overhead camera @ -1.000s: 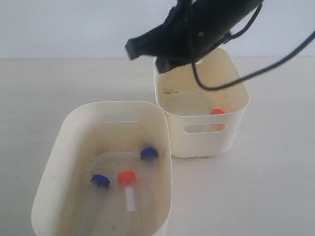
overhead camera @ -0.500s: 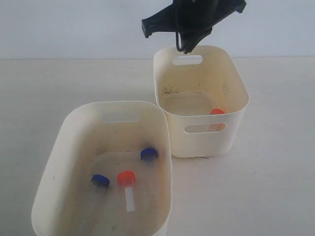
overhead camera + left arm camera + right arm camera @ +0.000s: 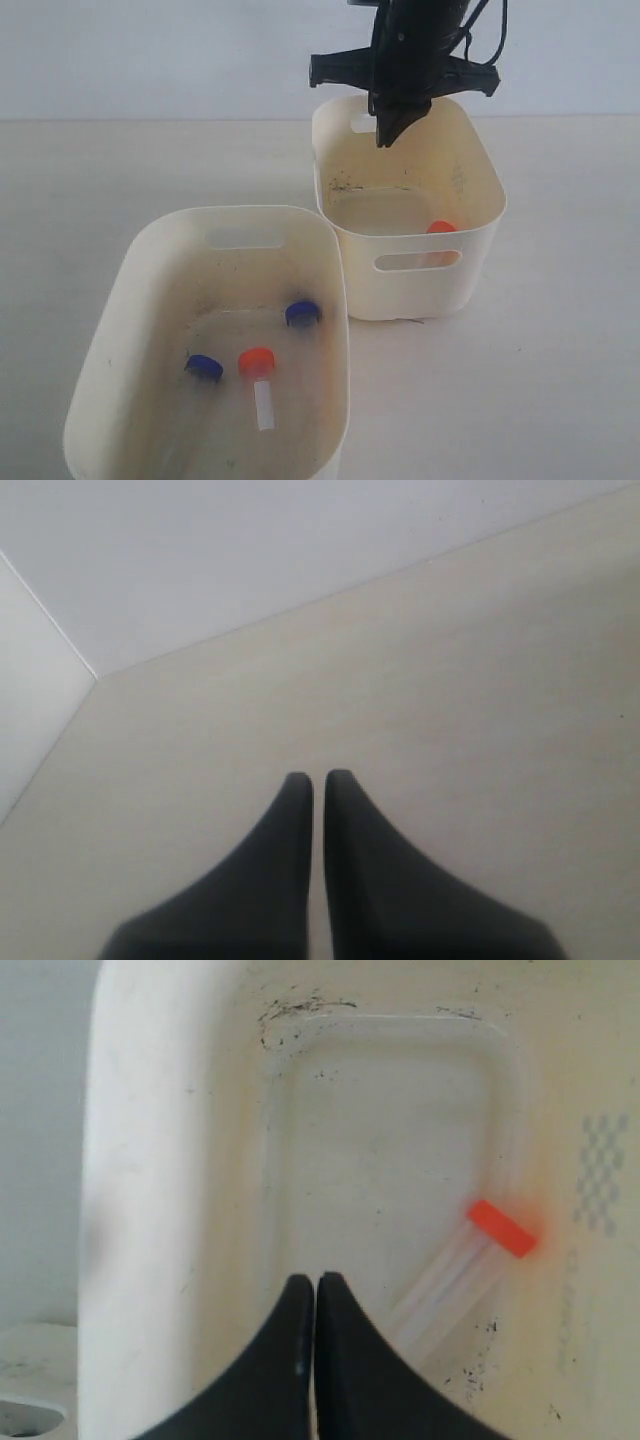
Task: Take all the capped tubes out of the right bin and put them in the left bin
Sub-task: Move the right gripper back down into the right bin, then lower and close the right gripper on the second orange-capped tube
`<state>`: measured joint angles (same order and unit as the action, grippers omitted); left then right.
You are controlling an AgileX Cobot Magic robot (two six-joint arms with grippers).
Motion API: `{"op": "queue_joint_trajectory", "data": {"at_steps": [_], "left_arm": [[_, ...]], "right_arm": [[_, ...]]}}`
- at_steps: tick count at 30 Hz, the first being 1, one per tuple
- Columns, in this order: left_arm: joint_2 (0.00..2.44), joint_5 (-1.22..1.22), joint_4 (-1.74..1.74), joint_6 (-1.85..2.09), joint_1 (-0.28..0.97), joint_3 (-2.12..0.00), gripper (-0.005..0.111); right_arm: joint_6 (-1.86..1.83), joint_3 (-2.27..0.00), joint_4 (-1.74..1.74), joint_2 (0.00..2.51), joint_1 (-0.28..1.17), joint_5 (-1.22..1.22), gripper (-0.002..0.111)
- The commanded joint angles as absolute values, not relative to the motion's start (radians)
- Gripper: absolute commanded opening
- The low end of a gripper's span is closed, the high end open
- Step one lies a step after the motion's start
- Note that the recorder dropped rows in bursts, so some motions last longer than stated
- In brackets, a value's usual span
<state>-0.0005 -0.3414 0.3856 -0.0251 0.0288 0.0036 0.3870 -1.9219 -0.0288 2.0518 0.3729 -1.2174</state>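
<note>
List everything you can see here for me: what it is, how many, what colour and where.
table: one, pale cream, under everything
back wall: one, pale grey-white, behind the table
left bin: one, cream, grime-speckled inside, front left
right bin: one, cream, farther back on the right
blue-capped tubes: two, clear with blue caps, on the left bin's floor
labelled tube: one, clear with orange-red cap and white label, in the left bin beside the blue ones
plain tube: one, clear with orange-red cap, lying in the right bin
right tool: one, black, shut, above the right bin
left tool: one, black, shut, over bare table
</note>
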Motion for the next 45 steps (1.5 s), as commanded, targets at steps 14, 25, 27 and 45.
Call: {"op": "queue_joint_trajectory", "data": {"at_steps": [14,25,27,45], "left_arm": [[0.000,-0.338,0.383,-0.035,0.033,0.000,0.004],[0.000,-0.338,0.383,-0.035,0.033,0.000,0.004],[0.000,-0.338,0.383,-0.035,0.033,0.000,0.004],[0.000,-0.338,0.383,-0.035,0.033,0.000,0.004]], "right_arm": [[0.447,-1.932,0.031,2.166,0.371,-1.221,0.000],[0.447,-1.837,0.024,2.176,0.373,-1.221,0.000],[0.447,-1.826,0.024,2.176,0.373,-1.221,0.000],[0.447,-1.827,0.000,2.176,0.373,-1.221,0.000]]}}
